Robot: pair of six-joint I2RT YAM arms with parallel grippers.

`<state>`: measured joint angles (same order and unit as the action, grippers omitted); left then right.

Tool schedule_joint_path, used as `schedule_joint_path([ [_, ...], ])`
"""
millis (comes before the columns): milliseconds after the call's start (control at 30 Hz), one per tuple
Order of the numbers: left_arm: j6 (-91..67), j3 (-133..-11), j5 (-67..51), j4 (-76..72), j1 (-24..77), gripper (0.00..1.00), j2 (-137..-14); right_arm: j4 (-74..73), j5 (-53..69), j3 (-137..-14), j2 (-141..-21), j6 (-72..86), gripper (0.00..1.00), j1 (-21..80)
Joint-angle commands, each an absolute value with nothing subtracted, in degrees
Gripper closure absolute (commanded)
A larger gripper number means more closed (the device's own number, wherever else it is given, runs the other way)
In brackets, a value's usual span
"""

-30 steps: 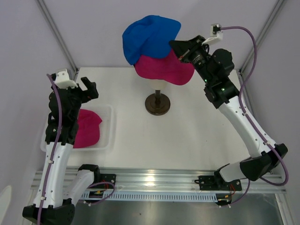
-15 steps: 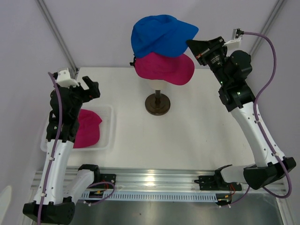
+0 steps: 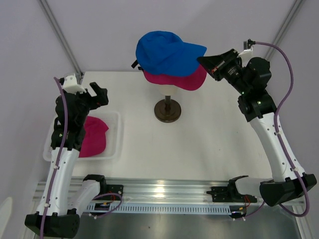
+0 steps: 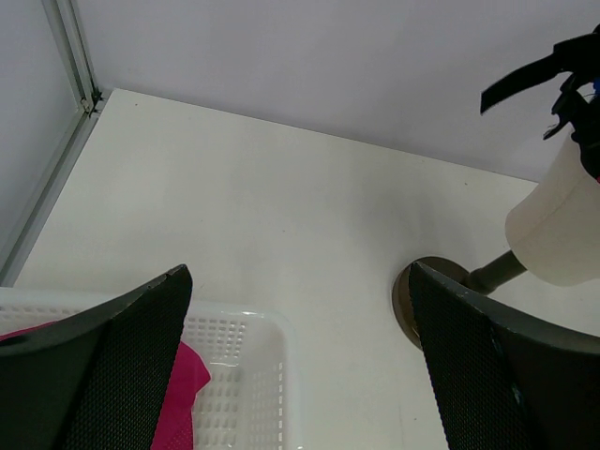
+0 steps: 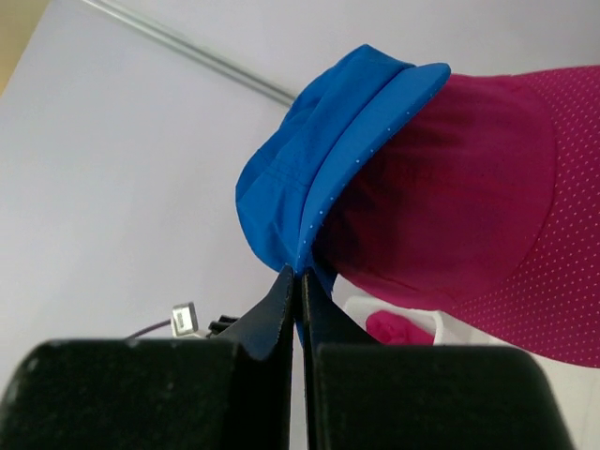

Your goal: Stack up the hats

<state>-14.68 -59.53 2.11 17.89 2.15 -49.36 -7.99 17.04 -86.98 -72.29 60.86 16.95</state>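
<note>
A: Where does the left gripper (image 3: 92, 92) stand?
B: Wide open and empty, by the far rim of the basket (image 3: 118, 132) with its spare cap (image 3: 93, 137).
A: And the blue cap (image 3: 162, 52)?
B: Atop the magenta cap (image 3: 188, 82), far centre. The right gripper (image 5: 298, 274) pinches its brim tip. Best align both brims before releasing.

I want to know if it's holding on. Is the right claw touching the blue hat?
Touching. In the right wrist view, the right claw is pinched shut on the brim edge of the blue hat.

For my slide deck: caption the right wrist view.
Right gripper pinches the brim edge of a bright blue fabric cap lying over a magenta fabric cap.
</note>
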Motion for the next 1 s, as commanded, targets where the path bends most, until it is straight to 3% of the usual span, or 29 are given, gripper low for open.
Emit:
schedule_joint_path([
  [0, -15.99, -58.98, 0.44, 14.85, 1.49, 0.0, -49.04, -6.76, 24.87, -87.71, -73.12, 62.05, 1.0, 15.39],
  [433, -16.61, -59.24, -1.04, 14.24, 1.58, 0.01, -49.92, -4.39, 30.14, -84.46, -75.58, 64.16, 1.0, 4.66],
  [967, -19.6, -66.52, -7.11, 10.38, 1.49, 0.0, -57.3, -5.45, 38.49, -78.22, -81.03, 55.12, 1.0, 3.16],
])
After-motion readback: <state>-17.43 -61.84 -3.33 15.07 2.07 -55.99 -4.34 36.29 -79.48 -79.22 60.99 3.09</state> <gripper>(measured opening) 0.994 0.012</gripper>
